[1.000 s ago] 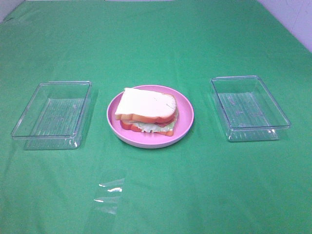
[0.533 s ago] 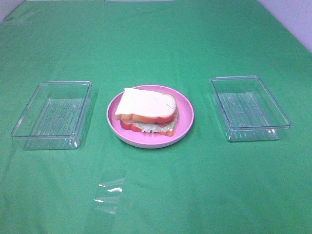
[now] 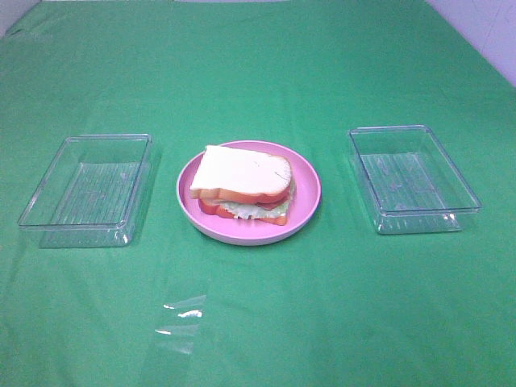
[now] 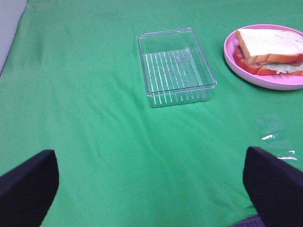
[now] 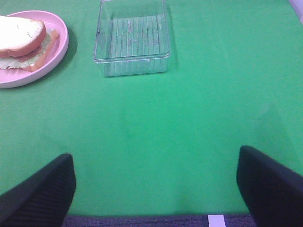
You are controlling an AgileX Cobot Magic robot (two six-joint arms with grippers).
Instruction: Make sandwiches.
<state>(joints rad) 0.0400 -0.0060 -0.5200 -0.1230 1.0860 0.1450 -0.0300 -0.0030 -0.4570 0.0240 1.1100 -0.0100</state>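
Exterior high view shows a green cloth-covered table [image 3: 258, 322] with a round pink plate [image 3: 306, 173] at its middle, and on the plate sits the assembled toy sandwich [image 3: 242, 184]: a white bread slice with orange-brown crust on top, red-brown bacon strips and a pale green lettuce leaf showing at the near edge, and a second slice underneath. A clear rectangular plastic tray [image 3: 85, 189] lies to the left of the plate and another clear rectangular plastic tray [image 3: 413, 177] to the right, each apart from the plate and holding nothing. A crumpled bit of clear film [image 3: 181, 318] lies on the cloth nearer the camera than the plate. Neither arm appears in this view. From the left wrist, the left gripper [image 4: 151, 189] has its dark fingers [image 4: 28, 189] spread wide over bare cloth, gripping nothing, well back from tray and plate. From the right wrist, the right gripper [image 5: 156, 189] likewise stands with fingers [image 5: 272, 187] wide apart and empty above the cloth, the right-hand tray and the plate well ahead of it.
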